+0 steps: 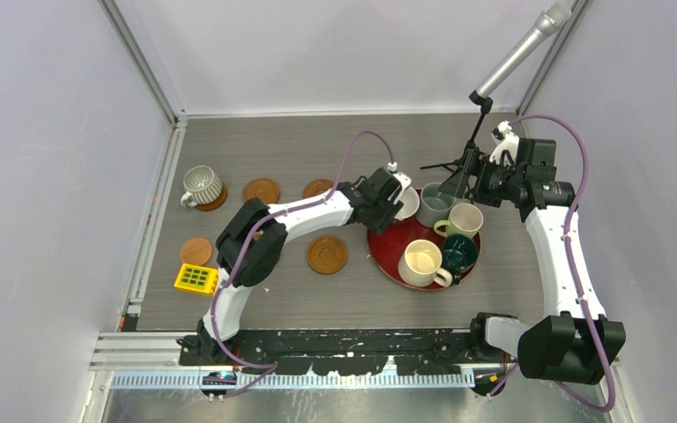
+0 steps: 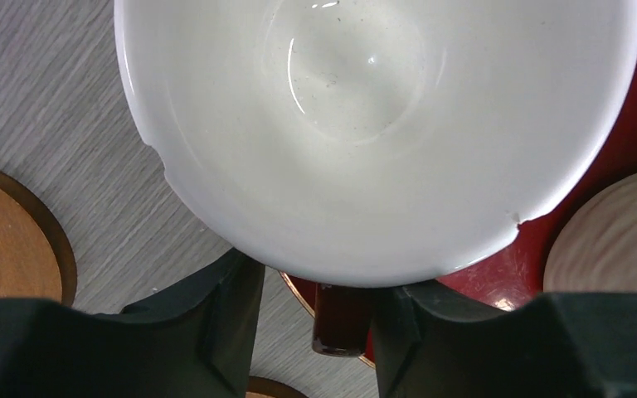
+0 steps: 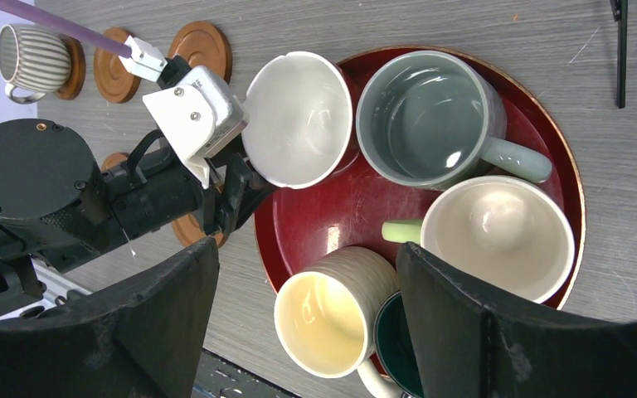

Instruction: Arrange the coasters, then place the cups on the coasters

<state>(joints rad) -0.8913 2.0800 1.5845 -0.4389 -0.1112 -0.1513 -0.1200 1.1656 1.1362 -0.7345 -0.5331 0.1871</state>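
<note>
A grey wood-grain table [image 1: 256, 150] stands between pale walls. A red tray [image 1: 386, 249] lies right of centre with a grey-blue cup [image 1: 435, 204], a green cup [image 1: 465, 219], a teal cup [image 1: 459, 253] and a cream cup [image 1: 420, 263] on it. A white cup [image 1: 410, 203] sits at the tray's far left rim.

The left gripper [image 1: 398, 206] is at the white cup's near wall. Its jaws stand apart on either side of a narrow dark piece under the cup's rim; whether they pinch it cannot be told.

The right gripper [image 3: 307, 332] hangs above the tray, jaws spread wide and holding nothing.

Bare coasters [image 1: 327, 254] lie apart on the table left of the tray. A ribbed cup [image 1: 201, 185] stands on one at far left. A yellow block [image 1: 196, 278] lies near the left edge, and a microphone [image 1: 520, 55] leans in at far right.
</note>
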